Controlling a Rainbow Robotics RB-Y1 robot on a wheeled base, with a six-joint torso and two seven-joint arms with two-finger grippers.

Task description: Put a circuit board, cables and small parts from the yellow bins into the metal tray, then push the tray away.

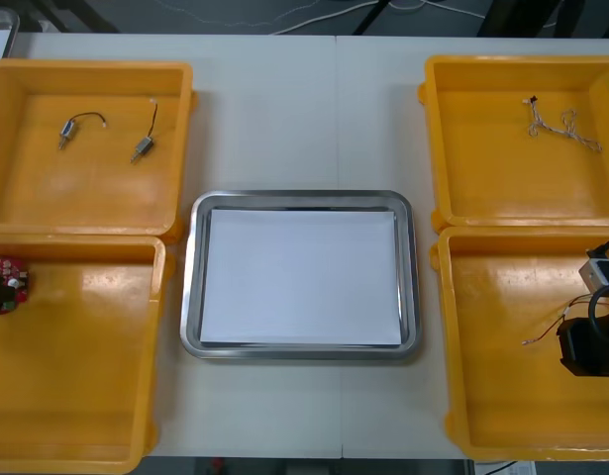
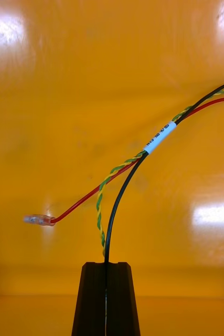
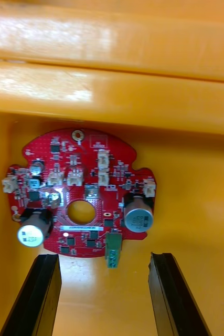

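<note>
1. Since the right gripper [image 2: 106, 265] has its fingers pressed together with just the black strand of the cable [image 2: 159, 137] nipped between them, the coming move is probably the release of the cable back into the bin. A later carry to the metal tray [image 1: 190, 287] turns on 1 relation: the tray lies toward the robot's left of this gripper, beyond the inner wall of the near right bin [image 1: 502, 406].
2. In the front view the gripper sits low in that bin, on the side away from the tray. The cable runs from it toward the tray side, so the loose end would lead the way across.
3. From the fingers the cable's long axis runs straight ahead, then bends aside past a white label [image 2: 166, 132]. The black, red and twisted yellow-green strands travel together there. A red lead branches off to a clear connector [image 2: 38, 219], which appears to rest on the bin floor.
4. With only 1 thin strand pinched, the hold looks slight. A later lift likely needs enough height for the trailing end to clear the bin wall without snagging.
5. The left gripper [image 3: 105, 257] has its fingers spread apart and holds nothing. The circuit board [image 3: 80, 184] lies flat on the floor of the near left bin [image 1: 86, 396], just beyond the fingertips and close to the bin wall.
6. That arm is the nearer one to the board, and the tray lies toward its right.
7. The tray, white inside, has none of the task's things in it yet.
</note>
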